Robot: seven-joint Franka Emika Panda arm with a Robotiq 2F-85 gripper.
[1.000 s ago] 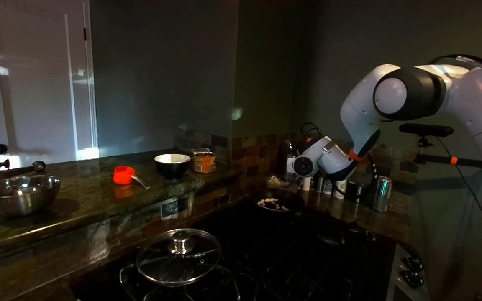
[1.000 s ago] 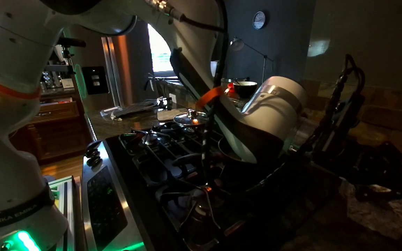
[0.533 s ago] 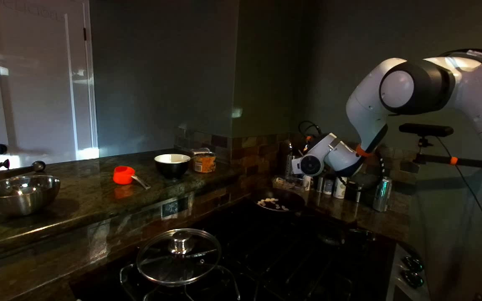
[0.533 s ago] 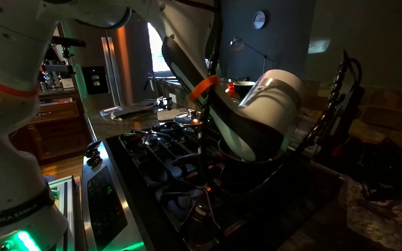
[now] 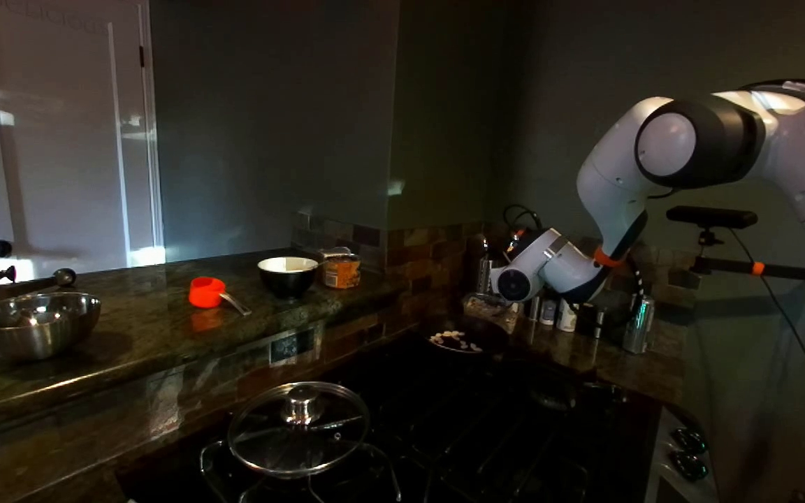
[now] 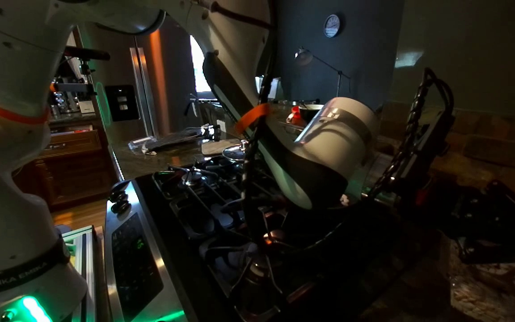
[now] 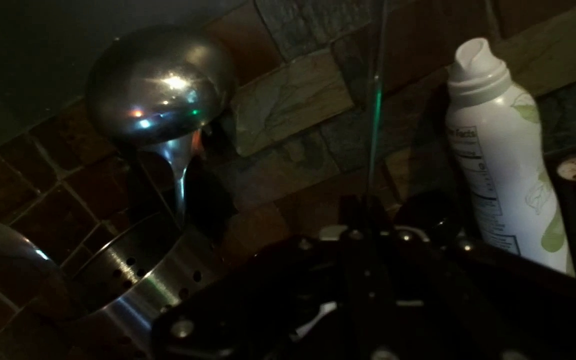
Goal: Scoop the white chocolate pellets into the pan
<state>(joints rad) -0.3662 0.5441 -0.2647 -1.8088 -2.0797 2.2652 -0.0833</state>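
Robot arm (image 5: 612,168) comes in from right of the pan (image 5: 488,334), wrist above and right of it. Cooktop (image 5: 486,433) carries the pan at its far end; stone ledge (image 5: 151,342) is higher up, left of the pan. Glass lid (image 5: 298,427) with a knob: left of the pan and nearer the camera. Steel bowl (image 5: 33,332): on the ledge, well left of the pan. Pan itself is dark inside, mostly hidden behind the arm (image 6: 338,129) in an exterior view. Black bowl (image 5: 288,281), white inside: on the ledge, left of the pan, jar (image 5: 342,272) just beside it. Gripper (image 7: 366,212): fingertips together in the wrist view, pinched on a thin shiny strip (image 7: 376,102), can't tell of what. Silver-green can (image 5: 639,325) stands right of the pan. Orange cup (image 5: 207,292): ledge, left of the pan, metal handle toward it. White pellets (image 5: 453,334) lie inside the pan, on its left and near side.
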